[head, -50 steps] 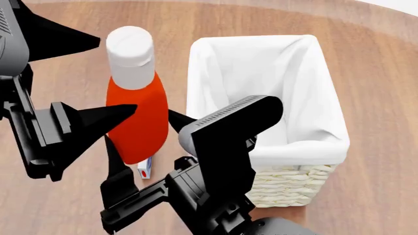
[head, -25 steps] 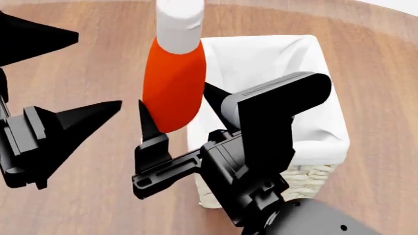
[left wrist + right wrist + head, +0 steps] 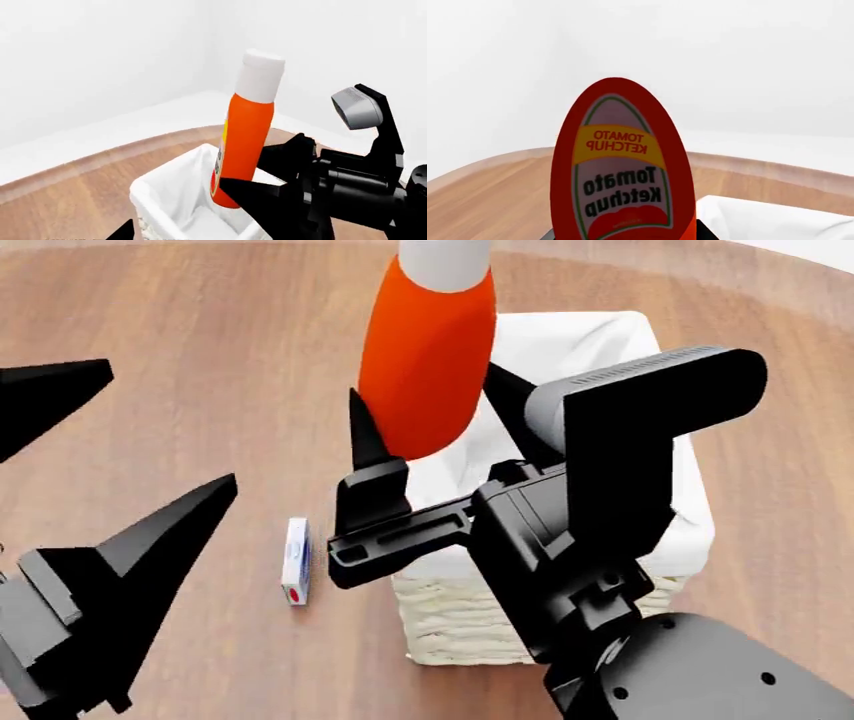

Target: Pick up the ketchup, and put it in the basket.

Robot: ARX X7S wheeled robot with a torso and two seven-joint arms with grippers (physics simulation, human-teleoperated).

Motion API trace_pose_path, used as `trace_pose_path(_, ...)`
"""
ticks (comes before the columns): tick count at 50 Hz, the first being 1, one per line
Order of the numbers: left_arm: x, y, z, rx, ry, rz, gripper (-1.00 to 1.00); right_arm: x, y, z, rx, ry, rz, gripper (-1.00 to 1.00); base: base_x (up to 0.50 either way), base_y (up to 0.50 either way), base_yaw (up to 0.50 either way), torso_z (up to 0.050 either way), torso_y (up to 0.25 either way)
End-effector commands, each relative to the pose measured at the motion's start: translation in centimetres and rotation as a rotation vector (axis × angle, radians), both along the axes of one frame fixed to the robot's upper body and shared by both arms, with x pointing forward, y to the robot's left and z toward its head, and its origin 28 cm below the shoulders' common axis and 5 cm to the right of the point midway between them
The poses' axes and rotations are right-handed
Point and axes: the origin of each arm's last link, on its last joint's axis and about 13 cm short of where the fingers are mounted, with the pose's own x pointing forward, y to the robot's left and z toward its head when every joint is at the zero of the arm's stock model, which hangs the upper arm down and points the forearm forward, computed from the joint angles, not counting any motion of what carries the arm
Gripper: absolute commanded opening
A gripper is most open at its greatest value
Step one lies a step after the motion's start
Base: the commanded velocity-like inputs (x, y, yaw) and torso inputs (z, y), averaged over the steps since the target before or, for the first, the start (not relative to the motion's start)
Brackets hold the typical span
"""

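The ketchup [image 3: 424, 360] is an orange-red bottle with a white cap [image 3: 445, 260]. It hangs upright in the air, with its bottom over the left part of the basket [image 3: 667, 540]. My right gripper [image 3: 434, 430] is shut on its lower body, one finger on each side. The left wrist view shows the ketchup [image 3: 247, 135] above the white-lined basket [image 3: 167, 195]. The right wrist view shows its "Tomato Ketchup" label [image 3: 620, 165] close up, with the liner [image 3: 774, 220] behind. My left gripper [image 3: 174, 420] is open and empty, to the left of the basket.
A small white box with a red dot [image 3: 295, 562] lies on the wooden table [image 3: 200, 320], just left of the basket's near corner. My right arm [image 3: 601, 530] covers the basket's near middle. White walls stand behind the table.
My right gripper has carried the ketchup right, over the basket. My left gripper has drawn back to the left. The small white box now shows fully.
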Motion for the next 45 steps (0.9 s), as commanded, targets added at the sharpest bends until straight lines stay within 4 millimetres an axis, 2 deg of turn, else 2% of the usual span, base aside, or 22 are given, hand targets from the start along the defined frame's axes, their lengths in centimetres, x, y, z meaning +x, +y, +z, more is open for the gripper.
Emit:
trace_pose_path(1, -2.8, -1.2, -2.6, -0.154, -0.045, 0.028, 1.00, 0.7, -0.7, 1.6, 0.028, -0.068, -0.027, -1.00, 0.00, 0.00, 0.00, 0.000, 0.010)
trace_pose_path(16, -4.5, -1.8, -7.3, -0.183, -0.088, 0.095, 1.00, 1.2, -1.1, 2.6, 0.020, -0.072, -0.067, -1.00, 0.00, 0.00, 0.00, 0.001, 0.000)
trace_pose_path(17, -4.6, -1.9, -7.7, -0.153, -0.099, 0.151, 1.00, 1.3, -1.2, 2.8, 0.011, -0.070, -0.081, -1.00, 0.00, 0.00, 0.00, 0.000, 0.000)
trace_pose_path(19, -4.8, -2.0, -8.0, -0.207, -0.097, 0.131, 1.00, 1.3, -1.2, 3.0, 0.009, -0.068, -0.088, -1.00, 0.00, 0.00, 0.00, 0.000, 0.000)
trace_pose_path(23, -5.2, -2.7, -10.0, -0.185, -0.083, 0.137, 1.00, 1.5, -1.4, 3.6, -0.001, -0.056, -0.116, -1.00, 0.00, 0.00, 0.00, 0.000, 0.000)
trace_pose_path(34, -5.6, -2.1, -12.4, -0.171, -0.068, 0.244, 1.00, 2.2, -1.7, 5.1, -0.094, -0.014, -0.231, -1.00, 0.00, 0.00, 0.00, 0.000, 0.001)
trace_pose_path(45, -5.8, -2.0, -12.9, -0.193, -0.044, 0.258, 1.00, 3.7, -1.3, 7.0, -0.219, 0.091, -0.355, -1.00, 0.00, 0.00, 0.00, 0.000, 0.000)
